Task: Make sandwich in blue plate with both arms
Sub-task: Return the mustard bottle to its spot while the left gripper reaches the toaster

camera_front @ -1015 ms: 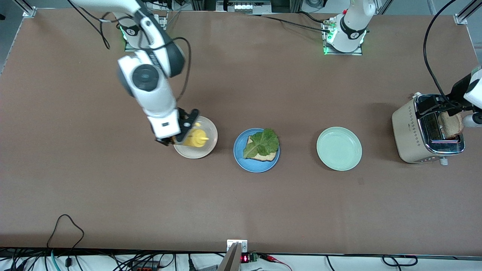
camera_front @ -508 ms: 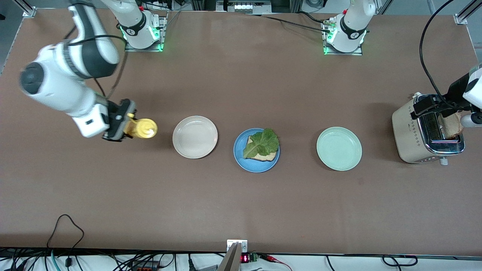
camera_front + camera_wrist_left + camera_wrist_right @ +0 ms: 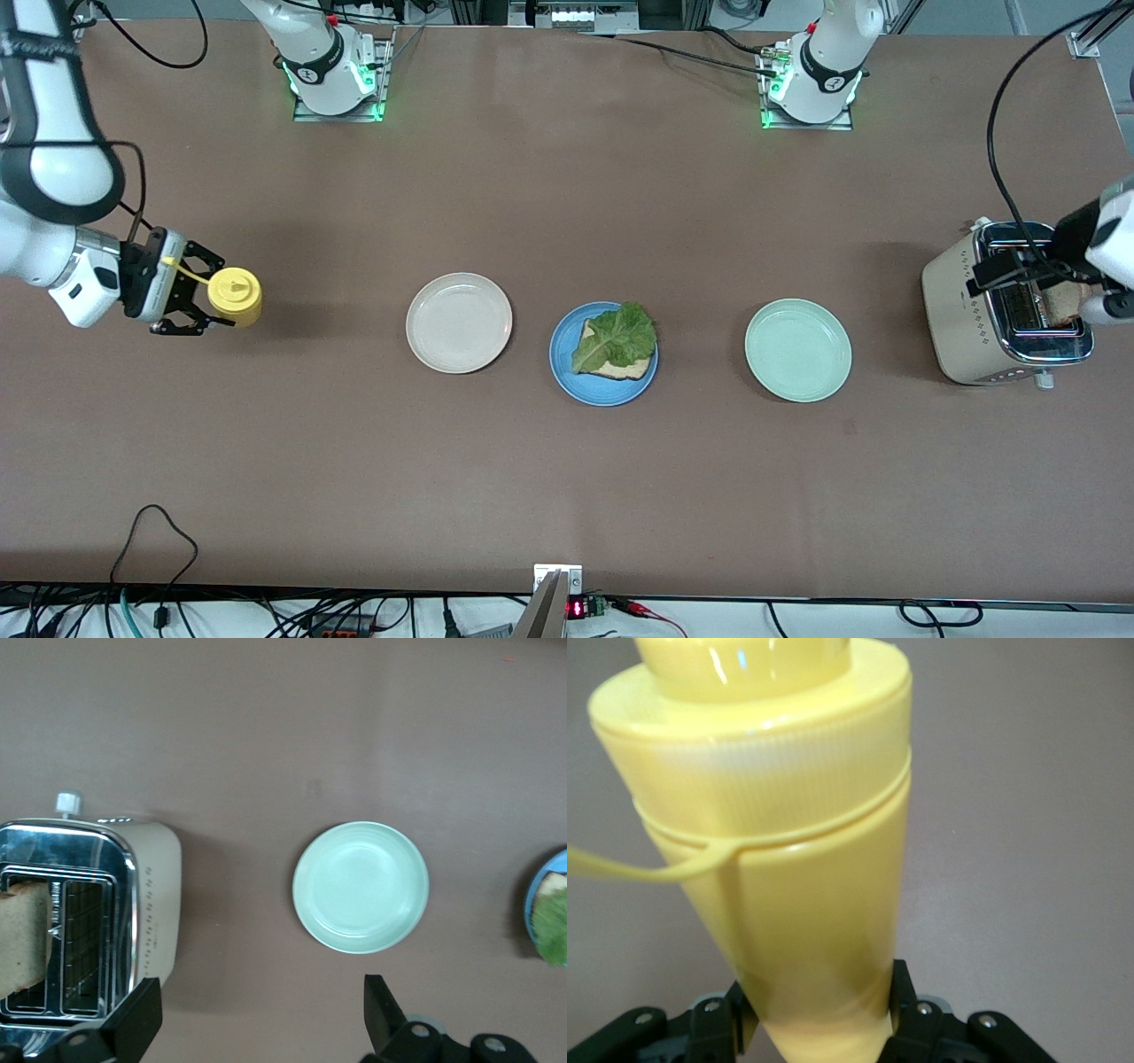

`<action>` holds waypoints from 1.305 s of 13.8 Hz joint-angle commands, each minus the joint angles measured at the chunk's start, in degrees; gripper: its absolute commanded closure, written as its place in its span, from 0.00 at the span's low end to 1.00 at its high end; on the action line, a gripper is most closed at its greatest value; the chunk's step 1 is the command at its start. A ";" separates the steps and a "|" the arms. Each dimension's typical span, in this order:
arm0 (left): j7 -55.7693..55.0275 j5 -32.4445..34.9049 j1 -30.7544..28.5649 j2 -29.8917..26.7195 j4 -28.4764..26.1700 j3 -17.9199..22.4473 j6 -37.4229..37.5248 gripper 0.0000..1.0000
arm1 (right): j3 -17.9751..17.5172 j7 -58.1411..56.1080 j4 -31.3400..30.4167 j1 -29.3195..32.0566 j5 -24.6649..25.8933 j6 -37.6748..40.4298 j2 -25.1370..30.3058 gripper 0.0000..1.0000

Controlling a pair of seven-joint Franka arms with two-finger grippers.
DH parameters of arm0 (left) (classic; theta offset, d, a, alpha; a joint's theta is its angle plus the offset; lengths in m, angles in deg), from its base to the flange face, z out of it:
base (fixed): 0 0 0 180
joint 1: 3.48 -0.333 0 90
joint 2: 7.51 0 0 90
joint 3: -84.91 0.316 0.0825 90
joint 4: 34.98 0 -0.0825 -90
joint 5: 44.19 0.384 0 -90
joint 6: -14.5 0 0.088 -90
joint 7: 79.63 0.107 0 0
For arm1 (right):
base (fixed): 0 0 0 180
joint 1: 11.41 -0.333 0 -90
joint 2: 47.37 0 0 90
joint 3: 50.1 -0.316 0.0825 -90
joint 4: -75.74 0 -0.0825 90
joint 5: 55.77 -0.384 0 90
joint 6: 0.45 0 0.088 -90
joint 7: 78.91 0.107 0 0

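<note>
Your right hand [image 3: 190, 297] is clamped on a yellow squeeze bottle [image 3: 235, 297] at the right arm's end of the surface [image 3: 567, 478], well apart from the cream-white plate [image 3: 459, 322]; the right wrist view shows the fingers [image 3: 908, 1005] pressed against both sides of the bottle [image 3: 775, 877]. Your left hand [image 3: 261, 1019] hangs over the toaster [image 3: 1005, 315] at the left arm's end with its fingers [image 3: 381, 1010] spread apart and nothing between them. A bread slice [image 3: 22, 935] stands in a toaster slot. The blue plate [image 3: 603, 354] sits between the cream-white plate and the mint-green plate [image 3: 797, 350], carrying one bread slice [image 3: 620, 365] with a lettuce leaf [image 3: 616, 337] on top
</note>
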 commanded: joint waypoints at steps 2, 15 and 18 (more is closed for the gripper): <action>11.84 -0.80 -10.15 7.11 4.89 -0.11 0.39 0.00 | -1.51 -13.07 0.72 5.46 -7.43 0.49 -5.82 1.00; 31.66 1.66 -21.16 18.19 6.13 -0.11 4.06 0.15 | -1.51 -30.68 2.83 15.93 -13.07 1.36 -20.42 1.00; 29.47 1.57 -21.07 18.20 6.13 -0.11 6.71 0.53 | -1.51 -31.91 2.83 16.55 -13.07 1.28 -21.13 1.00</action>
